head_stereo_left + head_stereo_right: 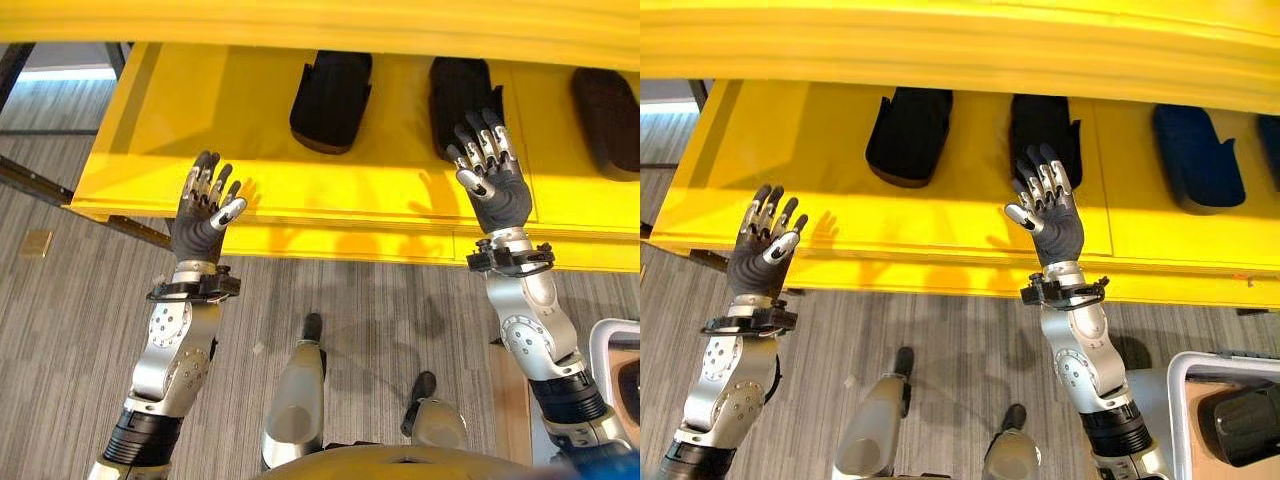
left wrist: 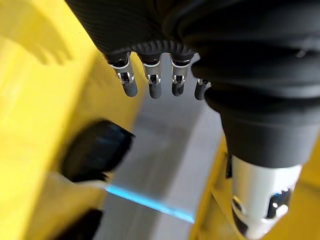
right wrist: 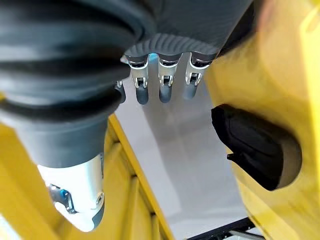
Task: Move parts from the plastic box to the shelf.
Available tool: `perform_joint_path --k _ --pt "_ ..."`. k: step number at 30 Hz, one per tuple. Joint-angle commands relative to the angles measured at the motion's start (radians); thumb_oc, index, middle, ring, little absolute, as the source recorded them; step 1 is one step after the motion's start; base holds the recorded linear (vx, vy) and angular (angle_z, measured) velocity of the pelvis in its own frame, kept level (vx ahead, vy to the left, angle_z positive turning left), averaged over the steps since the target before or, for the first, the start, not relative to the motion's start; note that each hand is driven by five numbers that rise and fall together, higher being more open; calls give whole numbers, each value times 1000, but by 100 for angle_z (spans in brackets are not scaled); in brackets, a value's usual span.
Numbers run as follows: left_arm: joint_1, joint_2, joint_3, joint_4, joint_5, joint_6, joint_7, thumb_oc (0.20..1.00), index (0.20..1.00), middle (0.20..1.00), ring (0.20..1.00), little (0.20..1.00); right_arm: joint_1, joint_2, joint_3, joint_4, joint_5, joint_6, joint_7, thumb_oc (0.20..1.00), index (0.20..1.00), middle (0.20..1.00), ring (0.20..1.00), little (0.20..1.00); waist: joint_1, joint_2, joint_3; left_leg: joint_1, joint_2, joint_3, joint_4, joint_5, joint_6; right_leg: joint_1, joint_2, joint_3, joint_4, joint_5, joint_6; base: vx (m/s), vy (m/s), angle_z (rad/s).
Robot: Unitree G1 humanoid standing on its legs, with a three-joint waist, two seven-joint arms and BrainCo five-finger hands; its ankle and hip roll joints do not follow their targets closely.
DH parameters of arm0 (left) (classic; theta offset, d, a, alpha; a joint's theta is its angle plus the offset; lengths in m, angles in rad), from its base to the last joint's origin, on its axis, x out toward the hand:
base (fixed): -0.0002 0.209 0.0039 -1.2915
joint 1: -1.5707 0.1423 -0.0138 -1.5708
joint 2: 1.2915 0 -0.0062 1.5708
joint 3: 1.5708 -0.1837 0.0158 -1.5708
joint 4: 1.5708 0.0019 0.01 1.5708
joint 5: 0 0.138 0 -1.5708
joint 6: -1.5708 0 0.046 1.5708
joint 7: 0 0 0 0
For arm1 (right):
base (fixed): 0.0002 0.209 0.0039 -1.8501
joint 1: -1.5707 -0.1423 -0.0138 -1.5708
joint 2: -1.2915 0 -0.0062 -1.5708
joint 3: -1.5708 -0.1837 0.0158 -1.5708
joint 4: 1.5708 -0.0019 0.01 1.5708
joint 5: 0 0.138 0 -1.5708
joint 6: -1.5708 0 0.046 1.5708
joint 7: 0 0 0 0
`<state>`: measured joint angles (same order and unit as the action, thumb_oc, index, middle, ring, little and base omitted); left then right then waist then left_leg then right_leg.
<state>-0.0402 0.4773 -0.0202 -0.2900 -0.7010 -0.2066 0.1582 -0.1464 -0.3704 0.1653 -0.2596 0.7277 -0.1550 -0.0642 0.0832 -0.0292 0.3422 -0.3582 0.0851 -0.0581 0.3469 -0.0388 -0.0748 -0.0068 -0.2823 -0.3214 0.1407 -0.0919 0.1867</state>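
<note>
- Looking down through the left eye view, I see the yellow shelf (image 1: pixel 250 190) running across the upper part of the scene, with three dark parts lying on it: one part toward the left (image 1: pixel 331 101), a middle part (image 1: pixel 462 108), and a third part at the far right (image 1: pixel 607 117). The left hand (image 1: pixel 205 220) is raised at the shelf's front edge, fingers loosely spread and holding nothing. The right hand (image 1: pixel 493 175) is raised too, its straight fingers just over the near end of the middle part; I cannot tell whether they touch it.
- In the right eye view, the same shelf (image 1: pixel 840 215) shows the far-right part (image 1: pixel 1197 158) as dark blue. At the lower right corner sits the white-rimmed plastic box (image 1: pixel 1176 385) with a dark part (image 1: pixel 1245 423) inside it, well apart from both hands.
- In the left wrist view, the left hand's fingers (image 2: pixel 152 87) hang in a relaxed row, apart from the thumb (image 2: pixel 260 195), with nothing between them. A dark part (image 2: pixel 97 155) lies blurred on the yellow surface beyond.
- In the right wrist view, the right hand's fingers (image 3: pixel 165 85) are likewise relaxed and empty, the thumb (image 3: pixel 75 195) held apart. A dark part (image 3: pixel 257 145) rests on the yellow shelf nearby.
</note>
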Motion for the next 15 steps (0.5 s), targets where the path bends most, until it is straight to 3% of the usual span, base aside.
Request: perform_joint_path --k 1,8,9,12,15 --pt "-40 27 35 -23 134 -78 33 1000 1000 1000 1000 1000 12 -10 5 -56 64 -25 53 1000 1000 1000 1000 1000 -33 -21 -67 12 88 24 -61 57 -42 57 5 25 4 -63 -29 3 -1 -12" --pt "-124 117 45 65 342 -69 104 1000 1000 1000 1000 1000 16 -30 29 -50 104 -12 75 1000 1000 1000 1000 1000 -55 -22 -60 28 102 49 -59 49 -41 45 5 55 8 -56 -28 2 5 -19" --pt "-164 163 48 105 419 -64 131 1000 1000 1000 1000 1000 13 -38 35 -46 119 -10 84 1000 1000 1000 1000 1000 -63 -21 -57 28 107 55 -58 50 -41 39 5 63 9 -54 -27 -8 -3 -12" --pt "-220 216 28 171 454 -60 147 1000 1000 1000 1000 1000 10 -49 51 -41 134 -8 92 1000 1000 1000 1000 1000 -75 -19 -53 30 111 62 -56 50 -42 33 5 70 11 -53 -26 -5 4 -4" --pt "-293 314 -12 248 575 -38 167 1000 1000 1000 1000 1000 9 -65 62 -40 139 -10 99 1000 1000 1000 1000 1000 -86 -17 -46 31 116 70 -51 48 -43 25 4 83 18 -52 -25 -10 6 -9"
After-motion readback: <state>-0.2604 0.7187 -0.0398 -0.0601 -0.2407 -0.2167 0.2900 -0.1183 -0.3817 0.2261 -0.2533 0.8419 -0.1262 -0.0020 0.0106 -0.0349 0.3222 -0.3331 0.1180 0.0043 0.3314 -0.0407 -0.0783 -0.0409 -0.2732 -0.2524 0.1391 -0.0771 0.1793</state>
